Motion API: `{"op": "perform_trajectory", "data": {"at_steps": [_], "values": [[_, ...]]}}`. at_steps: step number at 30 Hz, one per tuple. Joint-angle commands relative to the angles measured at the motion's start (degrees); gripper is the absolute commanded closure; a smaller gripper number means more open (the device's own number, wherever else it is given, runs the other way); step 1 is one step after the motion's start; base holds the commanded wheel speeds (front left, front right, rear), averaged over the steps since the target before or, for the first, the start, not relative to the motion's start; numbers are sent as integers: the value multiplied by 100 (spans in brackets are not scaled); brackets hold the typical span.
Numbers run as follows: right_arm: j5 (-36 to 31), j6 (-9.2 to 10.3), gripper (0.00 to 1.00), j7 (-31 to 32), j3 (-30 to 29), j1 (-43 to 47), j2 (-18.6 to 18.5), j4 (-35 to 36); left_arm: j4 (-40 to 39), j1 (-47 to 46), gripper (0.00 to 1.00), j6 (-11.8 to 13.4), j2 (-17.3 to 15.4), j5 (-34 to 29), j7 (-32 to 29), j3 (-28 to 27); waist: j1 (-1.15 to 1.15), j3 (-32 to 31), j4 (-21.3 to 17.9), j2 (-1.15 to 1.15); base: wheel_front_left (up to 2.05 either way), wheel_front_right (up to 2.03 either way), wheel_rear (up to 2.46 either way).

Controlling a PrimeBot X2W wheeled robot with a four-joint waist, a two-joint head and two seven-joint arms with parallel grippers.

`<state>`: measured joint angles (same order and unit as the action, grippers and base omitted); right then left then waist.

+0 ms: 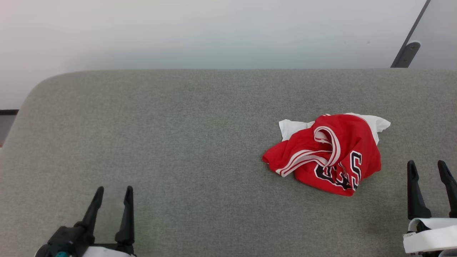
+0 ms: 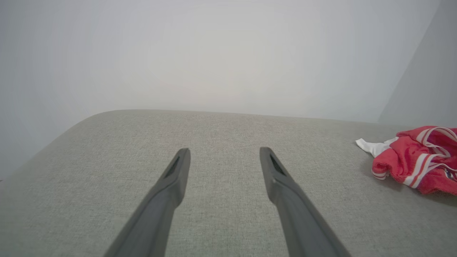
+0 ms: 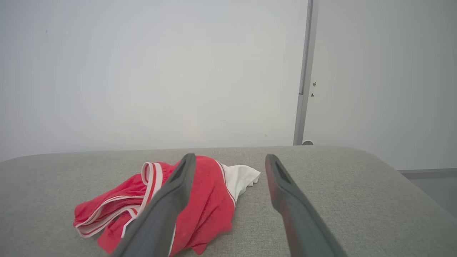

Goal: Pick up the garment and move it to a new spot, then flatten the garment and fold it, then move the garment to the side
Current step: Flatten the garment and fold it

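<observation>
The garment [image 1: 330, 153] lies crumpled on the grey padded table [image 1: 178, 142], right of centre: red cloth with white sleeves, striped trim and black-and-white lettering. My right gripper [image 1: 428, 167] stands open at the lower right, just right of the garment and apart from it. In the right wrist view the garment [image 3: 207, 207] lies ahead and left, partly behind my left finger, with the right gripper [image 3: 230, 160] empty. My left gripper [image 1: 113, 192] stands open at the lower left, far from the garment. The left wrist view has the left gripper [image 2: 224, 154] empty and the garment [image 2: 417, 160] at its right edge.
The table's rounded left corner [image 1: 43, 85] and far edge meet a pale wall. A grey metal post [image 1: 407, 53] stands behind the table at the back right, seen as a vertical strip [image 3: 303, 78] in the right wrist view.
</observation>
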<state>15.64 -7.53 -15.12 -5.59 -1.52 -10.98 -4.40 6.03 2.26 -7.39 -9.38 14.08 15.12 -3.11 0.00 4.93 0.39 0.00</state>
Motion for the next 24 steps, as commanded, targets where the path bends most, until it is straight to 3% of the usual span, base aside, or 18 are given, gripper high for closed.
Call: {"op": "perform_trajectory", "data": {"at_steps": [1, 6, 10, 13, 15, 21, 24], "values": [[-2, 8, 0, -2, 16, -79, 25, 14, -30, -52, 0, -12, -19, -28, 3, 37, 0, 51, -21, 0, 0, 0, 0], [58, 8, 0, -2, 52, -164, 103, 26, 12, -367, 0, -12, -119, 61, 3, 410, 0, 211, -101, 0, 0, 0, 0], [90, 8, 0, -2, 94, -281, 175, 52, 270, -1094, 0, -12, -494, 191, 3, 1114, 0, 438, -218, 0, 0, 0, 0], [112, 8, 0, -2, 150, -413, 233, 47, 611, -1983, 0, -13, -918, 462, -268, 1827, 0, 665, -388, 0, 0, 0, 0], [130, 8, 0, -2, 192, -483, 263, 42, 739, -2280, 0, -6, -1008, 673, -475, 2027, 0, 758, -473, 0, 0, 0, 0], [233, 8, 0, -2, 351, -817, 449, -37, 1436, -4122, 0, -3, -1615, 1842, -2349, 3559, 0, 1238, -1017, 0, 0, 0, 0], [286, 8, 0, -2, 382, -943, 549, -67, 1792, -4848, 0, -3, -1647, 2559, -3348, 4063, 0, 1441, -1281, 0, 0, 0, 0]]}}
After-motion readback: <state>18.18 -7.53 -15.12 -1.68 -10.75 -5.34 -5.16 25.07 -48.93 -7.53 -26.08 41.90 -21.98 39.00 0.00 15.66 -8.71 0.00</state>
